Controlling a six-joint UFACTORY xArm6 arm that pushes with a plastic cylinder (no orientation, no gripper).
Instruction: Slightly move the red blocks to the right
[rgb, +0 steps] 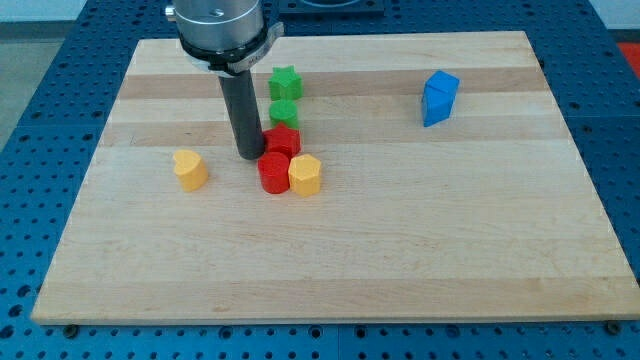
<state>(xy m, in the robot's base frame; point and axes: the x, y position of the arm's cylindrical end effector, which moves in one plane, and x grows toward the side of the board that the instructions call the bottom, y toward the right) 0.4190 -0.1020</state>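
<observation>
Two red blocks sit near the board's middle left. The upper red block (284, 141) is star-like, and the lower red block (273, 173) is rounder and touches it from below. My tip (250, 155) rests on the board right against the upper red block's left side, just above and left of the lower one. A yellow block (304, 175) touches the lower red block's right side.
A green block (285, 113) sits just above the upper red block, with a green star block (285, 82) above it. A yellow heart-shaped block (189, 168) lies to the left of my tip. A blue block (439, 97) stands at the upper right of the wooden board (400, 240).
</observation>
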